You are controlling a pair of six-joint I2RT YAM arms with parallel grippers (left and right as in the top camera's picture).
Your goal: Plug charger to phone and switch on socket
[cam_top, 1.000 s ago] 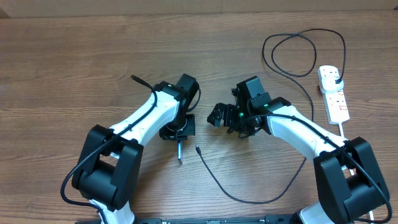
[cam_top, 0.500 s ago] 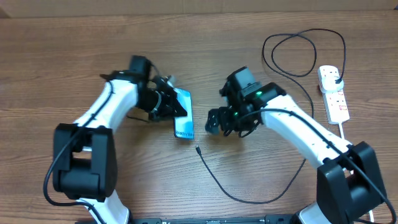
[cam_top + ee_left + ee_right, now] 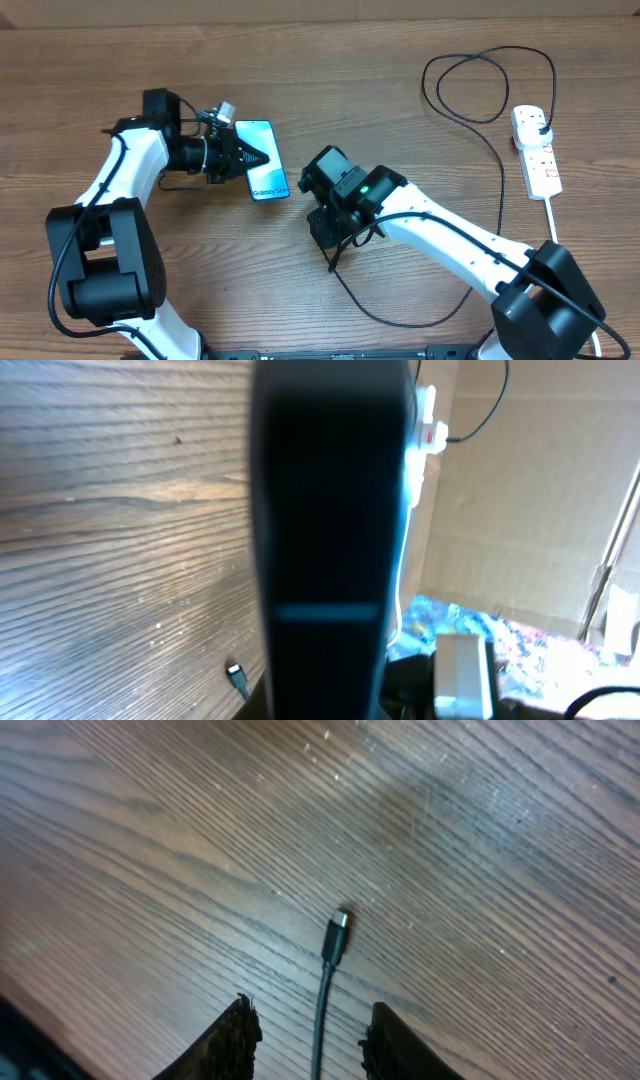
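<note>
**Left gripper** (image 3: 243,157): the jaws are clamped on the phone (image 3: 266,170), holding it by the long edge that faces the left arm. The screen is lit light blue and faces the overhead camera. The "Galaxy S24" text sits at the short edge nearer the robot base. The frames do not show whether the phone touches the table (image 3: 100,60). In the left wrist view the phone is a dark, blurred slab filling the centre of the frame.

**Right gripper** (image 3: 310,1038): it is positioned near the phone but apart from it, off the corner beside the text. The 2 fingertips (image 3: 237,1032) stand apart, 1 on each side of the charger (image 3: 323,1005), and neither touches the cable.

**Charger**: the connector tip (image 3: 336,935) lies flat on the wood just ahead of the right fingertips. It is not inserted in the phone and is clear of it. From the tip, the thin black cable runs away from the phone under the right arm, then curves round and forms 1 large loop. It ends at the white plug (image 3: 541,125).

**Socket** (image 3: 537,155): the white strip with red markings lies well apart from the phone, beyond the right arm, with the plug seated in its far end. Its switch position cannot be read. The thick white cord (image 3: 550,215) leaves the end of the strip opposite the plug.
</note>
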